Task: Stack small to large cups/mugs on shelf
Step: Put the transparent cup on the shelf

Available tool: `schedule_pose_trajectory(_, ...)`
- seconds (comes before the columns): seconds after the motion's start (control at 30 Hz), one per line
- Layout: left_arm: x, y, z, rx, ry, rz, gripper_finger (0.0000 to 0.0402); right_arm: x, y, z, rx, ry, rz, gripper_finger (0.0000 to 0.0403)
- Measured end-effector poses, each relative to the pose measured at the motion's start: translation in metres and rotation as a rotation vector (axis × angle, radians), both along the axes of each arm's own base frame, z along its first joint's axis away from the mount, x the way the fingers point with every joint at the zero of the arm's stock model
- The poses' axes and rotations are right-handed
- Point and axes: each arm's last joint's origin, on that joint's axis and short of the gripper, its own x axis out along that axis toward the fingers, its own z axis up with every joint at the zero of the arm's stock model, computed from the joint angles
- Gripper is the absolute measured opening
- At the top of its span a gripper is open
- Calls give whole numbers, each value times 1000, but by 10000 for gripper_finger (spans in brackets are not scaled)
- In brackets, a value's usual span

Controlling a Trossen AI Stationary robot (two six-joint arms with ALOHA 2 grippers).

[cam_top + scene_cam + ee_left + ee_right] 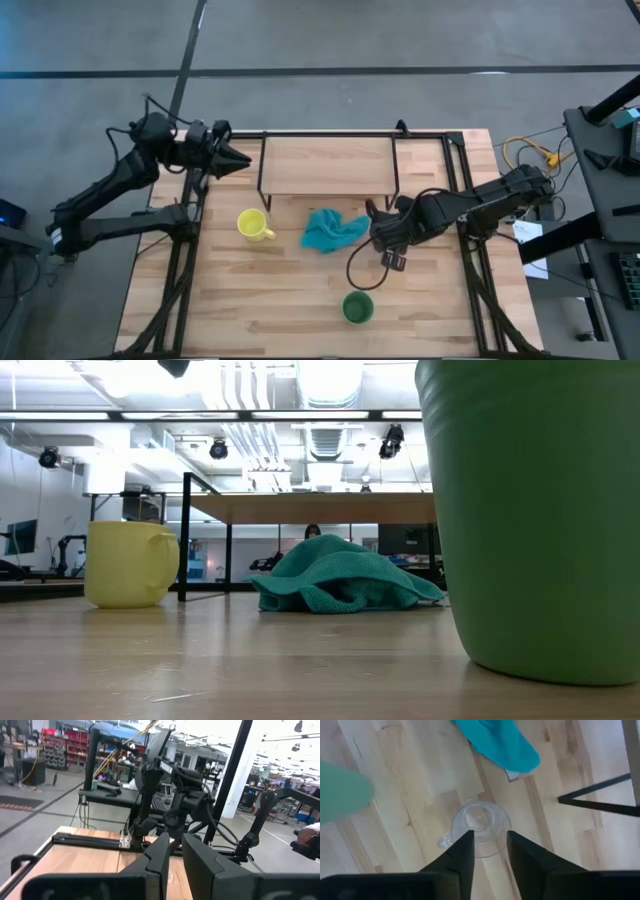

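- The counter (290,300) is pale plank wood, flat and smooth-looking; a cup set down roughly could probably slide on it.
- The shelf (325,165) is a low light-wood board on thin black legs, at the far edge of the counter. It stands empty, so no cup has been placed yet. Its slim frame could be knocked by an arm reaching in under load.
- The teal cloth (330,232) lies crumpled and soft just in front of the shelf. A pincer passing low could drag it.
- The green cup (357,307), the largest vessel, is matte with faint ridges and stands well in front of the shelf, near the counter's front edge.
- The yellow mug (253,224), opaque with 1 loop handle, stands in front of the shelf's left end.
- The clear glass cup (480,827), round and transparent, sits on the counter in front of the shelf's right end. Glass is slick, so an off-centre grip could probably tip it.
- The right pincer (488,851) hovers above the glass, fingers narrowly parted, holding nothing.
- The left pincer (174,852) waits beside the shelf's left end, fingers nearly together, empty.
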Motion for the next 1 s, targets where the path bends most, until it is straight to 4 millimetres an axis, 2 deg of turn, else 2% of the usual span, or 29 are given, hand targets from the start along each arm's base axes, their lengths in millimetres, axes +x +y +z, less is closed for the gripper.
schedule_pose_trajectory(0.13, 9, 6, -5, -20, 31, -1, 39, 0, 0, 0, 2, -3, -7, 133)
schedule_pose_trajectory(0.33, 24, 16, -8, -93, 66, 1, 39, -1, -1, -8, -6, 18, -34, 136)
schedule_pose_trajectory(0.67, 21, 13, 2, -27, 31, -27, 39, -10, -4, -39, -33, 111, -134, 137)
schedule_pose_trajectory(0.9, 14, 9, 6, 5, 5, -27, 39, -11, -4, -55, -28, 103, -159, 137)
schedule_pose_trajectory(1.0, 12, 7, 7, 4, 0, -27, 39, -12, -6, -63, -25, 108, -226, 137)
